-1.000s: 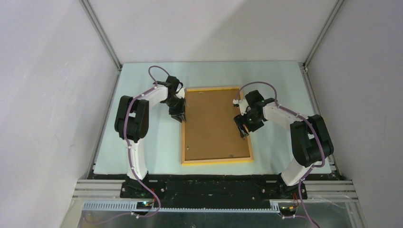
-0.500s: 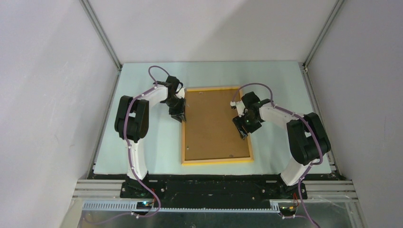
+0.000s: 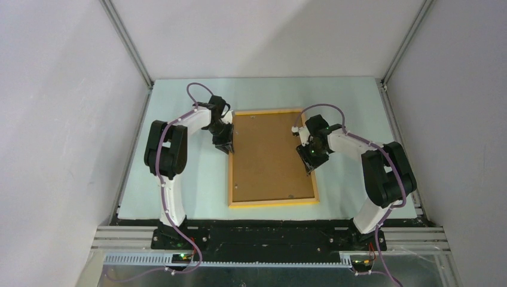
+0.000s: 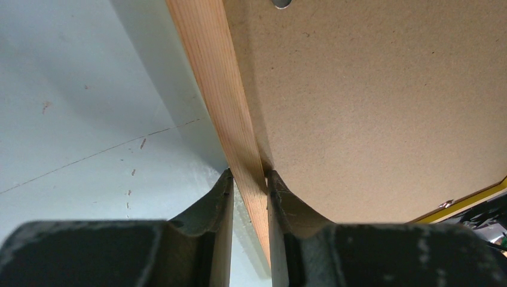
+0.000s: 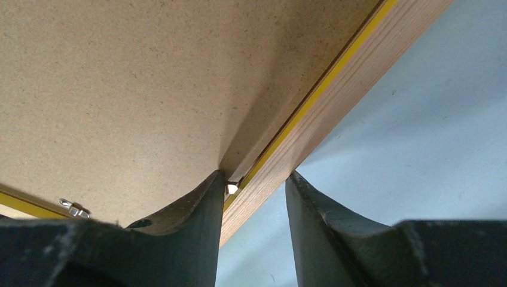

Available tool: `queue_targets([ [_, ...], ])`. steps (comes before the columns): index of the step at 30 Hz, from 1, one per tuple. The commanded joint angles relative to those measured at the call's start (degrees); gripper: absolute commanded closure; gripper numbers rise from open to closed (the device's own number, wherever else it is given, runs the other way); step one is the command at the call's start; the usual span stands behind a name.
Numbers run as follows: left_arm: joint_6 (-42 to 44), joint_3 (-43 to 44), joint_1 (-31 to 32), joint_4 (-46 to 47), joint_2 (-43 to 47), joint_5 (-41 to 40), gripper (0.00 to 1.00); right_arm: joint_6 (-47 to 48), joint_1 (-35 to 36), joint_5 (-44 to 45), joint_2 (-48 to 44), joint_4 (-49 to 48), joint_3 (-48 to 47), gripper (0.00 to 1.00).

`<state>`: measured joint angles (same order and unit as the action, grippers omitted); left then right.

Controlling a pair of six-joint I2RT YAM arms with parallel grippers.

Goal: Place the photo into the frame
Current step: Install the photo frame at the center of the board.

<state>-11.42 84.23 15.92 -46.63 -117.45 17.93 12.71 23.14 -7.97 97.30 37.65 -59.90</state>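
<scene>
Flat on the pale bench [image 3: 197, 179], the thin yellow-orange wooden frame [image 3: 273, 203] is pinched by the left fingers [image 4: 209, 209] yet merely straddled by the part-open right fingers [image 5: 191, 221] — easily skewed if pulled now.

Soft even light w/ faint shadows (wrist cams blurry close-up)

Long sides taken, ends free
Left gripper [image 3: 226, 146] and right gripper [image 3: 308, 161] straddle the frame's [image 3: 272, 204] long rails; bare table [image 3: 206, 179] flanks it.
</scene>
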Motion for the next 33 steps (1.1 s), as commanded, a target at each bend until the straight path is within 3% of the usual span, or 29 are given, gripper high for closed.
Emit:
queue_targets([
  [1, 2.4, 2.4, 0.4, 0.5, 2.6, -0.2, 1.0, 2.0, -0.3, -1.4, 0.3, -0.2, -0.1, 0.56],
  [14, 2.4, 2.5, 0.5, 0.5, 2.3, -0.2, 1.0, 5.8, 0.1, -2.2, -0.3, 1.2, 0.8, 0.58],
  [33, 2.4, 2.5, 0.5, 0.5, 2.5, -0.6, 1.0, 13.3, -0.2, -4.9, 1.4, 3.4, 1.1, 0.43],
])
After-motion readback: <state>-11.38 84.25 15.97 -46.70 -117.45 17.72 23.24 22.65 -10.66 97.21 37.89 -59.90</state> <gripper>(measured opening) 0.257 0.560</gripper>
